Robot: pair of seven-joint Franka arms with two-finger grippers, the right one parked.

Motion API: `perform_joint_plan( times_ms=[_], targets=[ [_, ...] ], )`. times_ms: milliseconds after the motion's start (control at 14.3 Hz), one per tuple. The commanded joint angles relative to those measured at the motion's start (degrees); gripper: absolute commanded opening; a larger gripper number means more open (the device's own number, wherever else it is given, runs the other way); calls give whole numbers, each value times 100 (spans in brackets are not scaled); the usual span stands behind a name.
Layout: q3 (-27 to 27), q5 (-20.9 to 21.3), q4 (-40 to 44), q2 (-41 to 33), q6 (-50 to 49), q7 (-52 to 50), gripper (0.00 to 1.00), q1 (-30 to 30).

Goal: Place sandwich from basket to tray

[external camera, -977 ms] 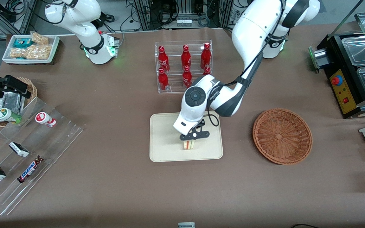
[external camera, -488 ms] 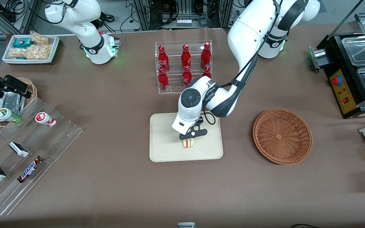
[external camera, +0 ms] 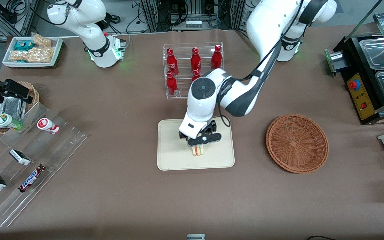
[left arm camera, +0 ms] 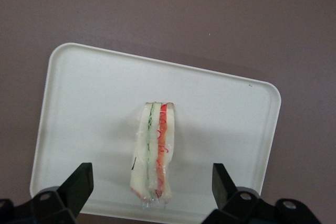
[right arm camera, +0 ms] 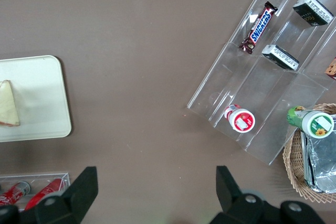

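The sandwich [external camera: 198, 151] stands on its edge on the cream-beige tray [external camera: 172, 156] in the middle of the table. In the left wrist view the sandwich [left arm camera: 153, 153] shows white bread with green and red-orange layers, on the tray [left arm camera: 84, 108]. My left gripper [external camera: 200, 144] hangs open well above the sandwich, with its fingers [left arm camera: 79, 184] spread wide to either side and clear of it. The reddish-brown wicker basket [external camera: 297, 143] sits empty beside the tray, toward the working arm's end. The sandwich also shows in the right wrist view [right arm camera: 8, 104].
A clear rack of red bottles [external camera: 193, 68] stands farther from the camera than the tray. A clear stepped display with snack bars [external camera: 28, 166] and a small tan basket [external camera: 10, 106] lie toward the parked arm's end. A black appliance [external camera: 372, 76] stands toward the working arm's end.
The gripper has let go of the sandwich and risen above it. The sandwich stays standing on the tray.
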Motion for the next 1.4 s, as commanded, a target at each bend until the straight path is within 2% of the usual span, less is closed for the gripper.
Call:
perform_joint_plan(
  times_ms=[0, 209, 698, 977, 1326],
  targets=[
    [-8, -4, -393, -662, -520, 327, 100, 504],
    [-8, -311, -999, -1348, -785, 1416, 100, 1155],
    [-8, -339, -2608, -2869, -864, 3280, 100, 2403],
    [1, -348, -2601, -3265, -1461, 4125, 100, 2975],
    [27, -277, -2312, -3529, -2225, 4828, 100, 3248]
  ],
)
